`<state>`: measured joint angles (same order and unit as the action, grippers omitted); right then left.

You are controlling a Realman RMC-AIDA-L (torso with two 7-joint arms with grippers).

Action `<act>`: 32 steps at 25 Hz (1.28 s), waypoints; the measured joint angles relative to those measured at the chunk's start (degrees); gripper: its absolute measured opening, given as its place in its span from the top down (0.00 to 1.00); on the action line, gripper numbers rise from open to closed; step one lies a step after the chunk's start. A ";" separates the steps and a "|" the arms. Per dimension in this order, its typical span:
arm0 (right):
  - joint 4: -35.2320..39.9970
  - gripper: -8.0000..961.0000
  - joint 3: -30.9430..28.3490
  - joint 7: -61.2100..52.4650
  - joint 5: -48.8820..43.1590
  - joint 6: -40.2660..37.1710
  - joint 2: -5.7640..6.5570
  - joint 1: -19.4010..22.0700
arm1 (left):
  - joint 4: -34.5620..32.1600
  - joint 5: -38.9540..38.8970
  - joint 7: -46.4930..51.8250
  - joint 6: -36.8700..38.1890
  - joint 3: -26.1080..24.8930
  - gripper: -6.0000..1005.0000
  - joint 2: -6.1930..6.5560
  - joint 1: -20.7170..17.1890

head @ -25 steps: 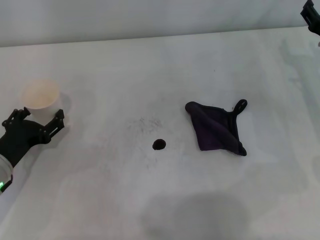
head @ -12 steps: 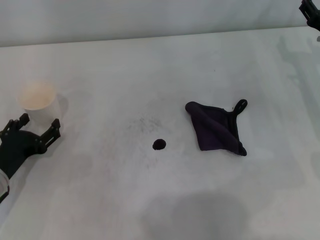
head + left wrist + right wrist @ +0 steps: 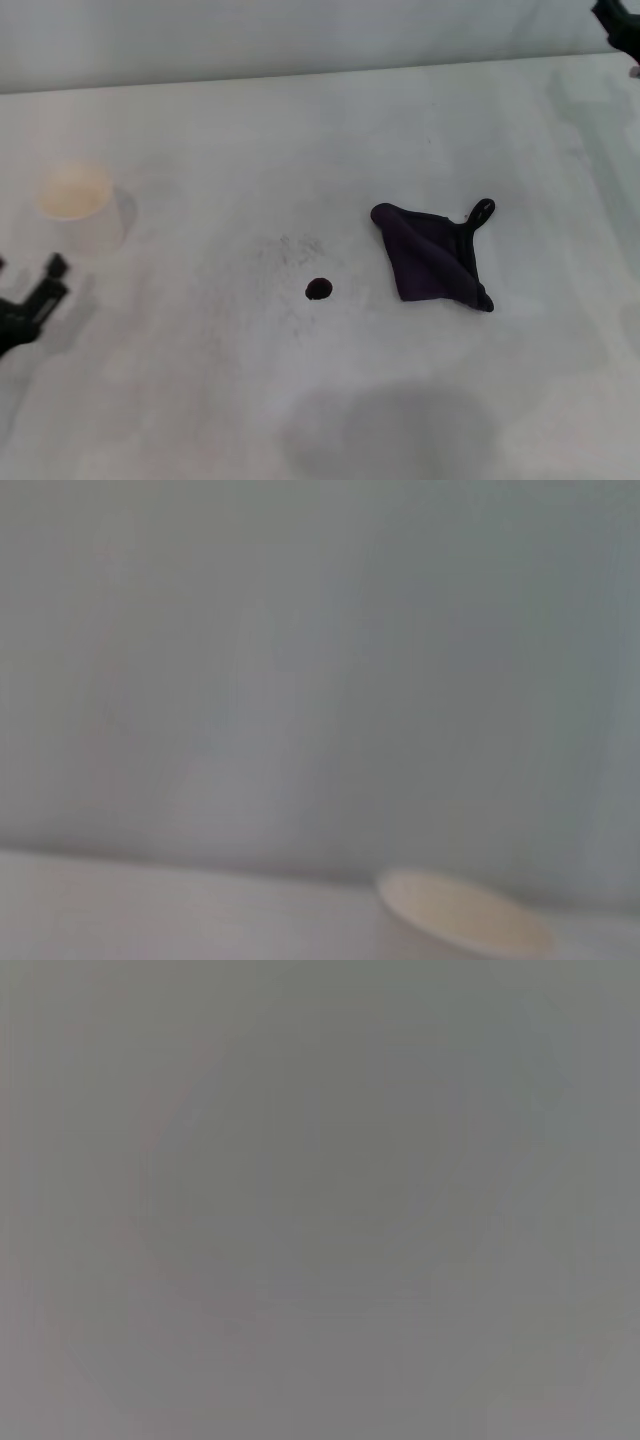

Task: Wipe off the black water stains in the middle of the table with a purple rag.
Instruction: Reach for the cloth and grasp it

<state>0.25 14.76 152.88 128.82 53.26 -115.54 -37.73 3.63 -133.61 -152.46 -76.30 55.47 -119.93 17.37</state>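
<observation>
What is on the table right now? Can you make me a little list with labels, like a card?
table: white, faintly smudged
black water stain: small round blob, mid-table, not wiped yet
purple rag: lies flat beside the stain on the robot's right, apart from it, untouched
paper cup: upright, on the robot's left
left gripper: at the table's left edge, near the cup, holds nothing
right gripper: far right corner, barely in view
</observation>
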 joint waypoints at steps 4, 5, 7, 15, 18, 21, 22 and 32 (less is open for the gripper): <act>3.12 0.09 12.64 -7.06 -0.07 -1.27 0.24 -0.40 | -0.28 -5.40 1.68 -3.12 -0.01 0.15 0.33 -3.28; 5.30 0.09 18.37 -10.39 -0.08 -2.41 0.24 -0.44 | -0.38 -7.55 1.96 -3.17 -0.01 0.15 0.48 -4.11; 10.64 0.09 31.24 -18.06 -0.08 -5.93 0.34 -0.42 | -0.47 -11.11 2.06 -3.11 -0.03 0.15 0.55 -5.00; 30.68 0.10 67.76 -49.48 -12.39 -21.36 2.94 -0.45 | -2.04 -15.04 2.06 0.72 -0.01 0.15 0.81 -4.62; 35.31 0.10 68.60 -63.78 -28.63 -18.78 3.13 -1.79 | -4.54 -15.09 1.78 4.08 -0.02 0.15 0.82 -3.98; 39.94 0.10 68.54 -77.63 -42.18 -14.03 3.32 -2.49 | -5.20 -15.09 1.67 5.55 -0.01 0.15 0.80 -2.81; 41.74 0.10 68.53 -83.13 -47.30 -12.12 3.44 -2.89 | -5.29 -15.10 1.61 6.28 -0.02 0.15 0.82 -2.23; 60.28 0.13 62.69 -124.68 -89.81 17.93 0.24 -5.49 | -6.84 -15.10 -0.69 11.32 -0.02 0.16 1.05 1.79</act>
<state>60.54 77.45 28.20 39.01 71.20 -115.30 -43.22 -3.21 -148.71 -153.15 -64.98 55.45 -118.88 19.16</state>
